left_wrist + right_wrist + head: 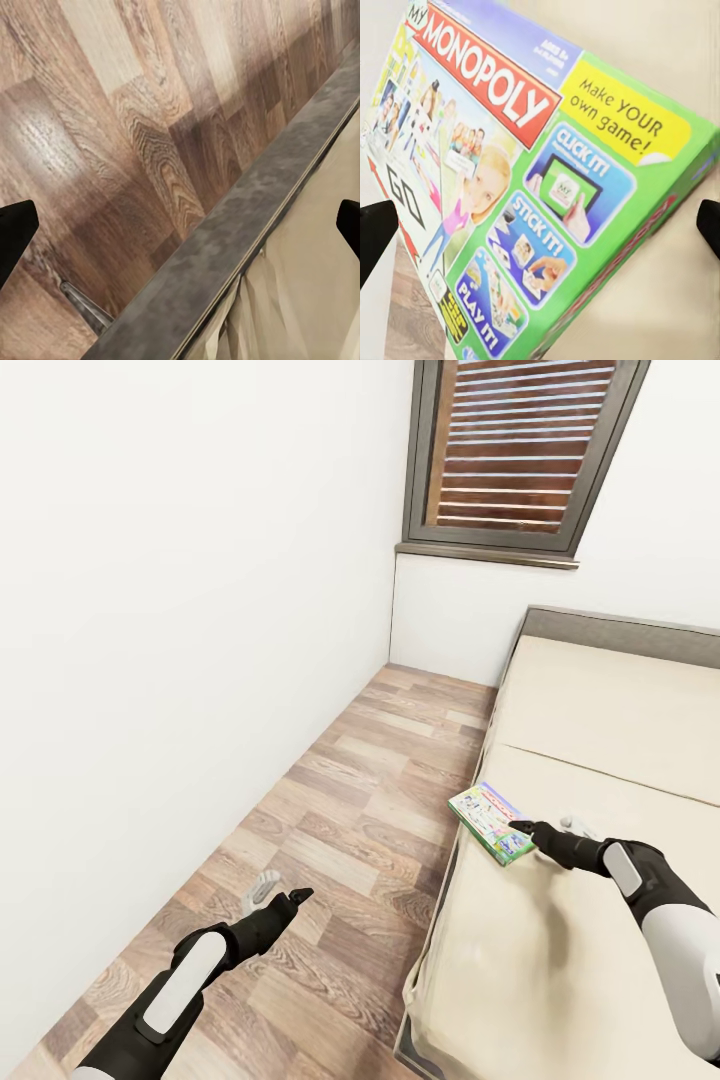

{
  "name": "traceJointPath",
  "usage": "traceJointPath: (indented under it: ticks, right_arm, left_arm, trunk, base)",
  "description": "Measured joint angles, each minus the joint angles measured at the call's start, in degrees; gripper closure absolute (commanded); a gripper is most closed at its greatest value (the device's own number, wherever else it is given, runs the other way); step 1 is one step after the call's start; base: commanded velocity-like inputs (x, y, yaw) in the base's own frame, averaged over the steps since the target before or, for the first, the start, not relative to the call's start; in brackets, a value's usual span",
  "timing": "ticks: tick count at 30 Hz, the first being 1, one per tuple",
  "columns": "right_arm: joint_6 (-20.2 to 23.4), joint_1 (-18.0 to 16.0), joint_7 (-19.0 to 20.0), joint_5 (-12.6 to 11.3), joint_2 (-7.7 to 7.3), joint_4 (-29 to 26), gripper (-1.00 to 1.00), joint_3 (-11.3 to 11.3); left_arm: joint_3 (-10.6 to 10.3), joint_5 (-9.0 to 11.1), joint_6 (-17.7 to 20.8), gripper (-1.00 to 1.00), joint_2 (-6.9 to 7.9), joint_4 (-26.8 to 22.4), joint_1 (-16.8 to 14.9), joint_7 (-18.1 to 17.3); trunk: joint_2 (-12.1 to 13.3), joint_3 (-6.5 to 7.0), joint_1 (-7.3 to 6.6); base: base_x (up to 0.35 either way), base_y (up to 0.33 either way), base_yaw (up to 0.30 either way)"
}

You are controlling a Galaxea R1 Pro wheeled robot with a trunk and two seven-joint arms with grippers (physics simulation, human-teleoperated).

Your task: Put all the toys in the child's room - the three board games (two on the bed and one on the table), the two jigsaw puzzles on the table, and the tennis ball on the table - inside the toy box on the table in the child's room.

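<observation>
At the edge of the bed nearest the floor, the Monopoly box lies flat before the open right gripper, which should straddle its green side squarely before closing.

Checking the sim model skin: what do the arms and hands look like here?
Both arms are glossy black with white-grey shell panels. The left arm carries a long pale panel on the forearm; the right arm has a similar panel and a white upper section. Left hand and right hand pair a black finger with another black one. No cables or markings visible.
</observation>
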Motion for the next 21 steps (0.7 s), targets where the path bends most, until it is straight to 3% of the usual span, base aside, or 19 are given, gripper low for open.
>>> traceJointPath:
  ticks: [7,10,13,21]
  right_arm:
    - [-0.2,0.0,-0.1,-0.1,-1.2,-1.4,-1.0,-0.1]
    - [-0.1,0.4,-0.1,-0.1,-2.6,-4.0,-1.0,-0.2]
    - [0.4,1.2,-0.1,-0.1,-5.11,-9.5,-1.0,-0.3]
    - [2.2,5.1,-0.1,-0.6,-7.66,-17.8,-1.0,-1.0]
  left_arm:
    - [0.0,0.0,0.0,-1.0,0.02,0.0,0.0,0.0]
    - [0.0,0.0,0.0,-1.0,0.04,0.1,0.0,0.0]
    - [0.0,0.0,0.0,-1.0,0.05,0.5,0.0,0.0]
    - [0.0,0.0,0.0,-1.0,0.02,1.2,0.0,0.0]
  trunk:
    - [0.0,0.0,0.0]
    - [0.0,0.0,0.0]
    - [0.0,0.0,0.0]
    - [0.0,0.0,0.0]
  base:
    - [0.0,0.0,0.0]
    - [0.0,0.0,0.0]
    - [0.0,0.0,0.0]
    - [0.0,0.0,0.0]
